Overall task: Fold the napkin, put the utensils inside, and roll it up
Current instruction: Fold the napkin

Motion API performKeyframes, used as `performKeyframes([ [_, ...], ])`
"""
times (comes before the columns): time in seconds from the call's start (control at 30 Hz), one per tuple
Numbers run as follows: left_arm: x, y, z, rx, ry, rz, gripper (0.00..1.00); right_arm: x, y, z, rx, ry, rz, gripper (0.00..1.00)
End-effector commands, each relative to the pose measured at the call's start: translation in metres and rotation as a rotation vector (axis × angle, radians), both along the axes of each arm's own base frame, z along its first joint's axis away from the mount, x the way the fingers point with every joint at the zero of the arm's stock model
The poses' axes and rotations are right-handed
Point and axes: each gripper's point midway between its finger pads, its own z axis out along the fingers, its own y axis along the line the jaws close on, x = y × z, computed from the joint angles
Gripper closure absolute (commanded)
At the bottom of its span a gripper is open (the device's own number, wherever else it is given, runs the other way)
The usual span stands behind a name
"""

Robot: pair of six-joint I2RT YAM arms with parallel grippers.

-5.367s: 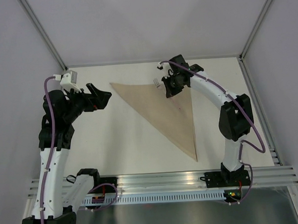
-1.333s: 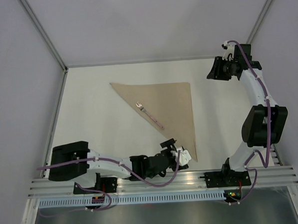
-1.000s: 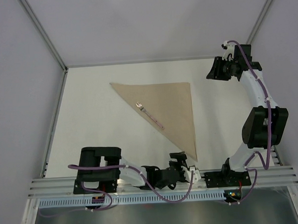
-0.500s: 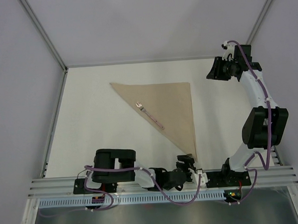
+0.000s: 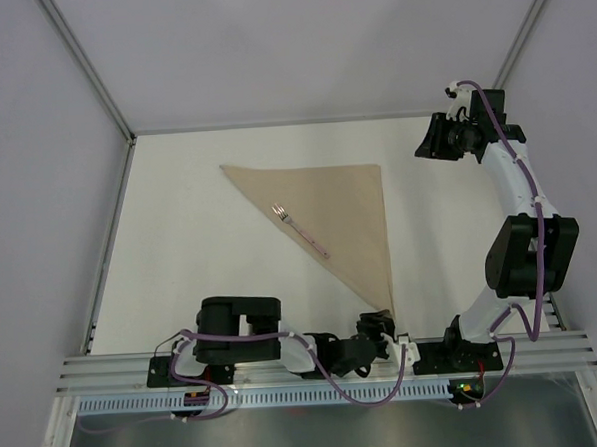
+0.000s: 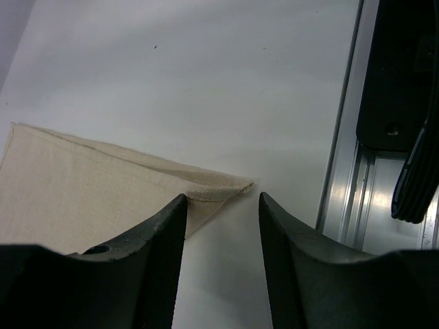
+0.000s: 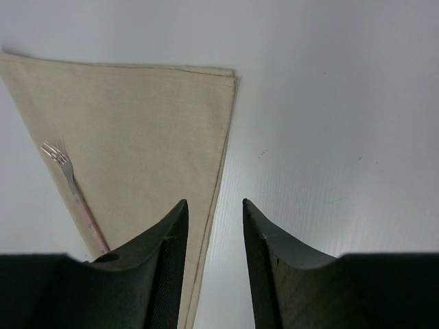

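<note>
Now, left arm (image 5: 285,346) folded low along the near rail (image 5: 116,368); left gripper (image 6: 221,202) half-open, empty, straddling the folded napkin (image 5: 342,201) at its near corner; fork (image 5: 301,230) lying along its diagonal edge; right arm (image 5: 512,192) reared far right, right gripper (image 7: 215,205) parted, empty.

White table (image 5: 179,240) — grey walls (image 5: 299,43) behind, metal rail (image 5: 106,372) along near edge.

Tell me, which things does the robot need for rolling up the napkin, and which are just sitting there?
For the job:
beige cloth napkin, folded into a triangle
slim pale-pink fork, lying along the napkin's long edge
left pincer, open at the napkin's near corner

Just there:
white table
silver metal rail along the table's near edge
</note>
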Motion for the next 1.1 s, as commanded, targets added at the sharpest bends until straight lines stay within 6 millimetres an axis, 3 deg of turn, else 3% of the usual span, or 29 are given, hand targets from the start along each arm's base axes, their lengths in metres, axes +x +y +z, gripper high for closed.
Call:
performKeyframes([
  [0.0,0.001,-0.012,0.002,-0.031,0.007,-0.024,0.49,0.0,-0.001,0.023,0.01,-0.063,-0.012,0.57],
  [0.6,0.004,-0.025,0.003,-0.018,0.03,-0.042,0.8,0.001,-0.001,0.019,0.01,-0.055,-0.013,0.59],
  [0.67,0.006,-0.024,0.004,-0.018,0.03,-0.039,0.96,0.001,-0.001,0.018,0.012,-0.053,-0.015,0.59],
  [0.8,0.007,-0.025,0.01,-0.033,0.038,-0.035,0.98,0.002,-0.001,0.019,0.011,-0.054,-0.016,0.59],
  [0.93,0.013,-0.024,0.024,-0.082,0.083,-0.014,0.98,0.002,-0.001,0.019,0.012,-0.054,-0.017,0.59],
  [1.03,0.023,-0.023,0.048,-0.16,0.157,0.007,0.98,0.002,-0.001,0.018,0.01,-0.051,-0.018,0.59],
  [1.07,0.026,-0.022,0.065,-0.199,0.184,0.003,0.98,0.002,-0.001,0.017,0.01,-0.049,-0.018,0.59],
])
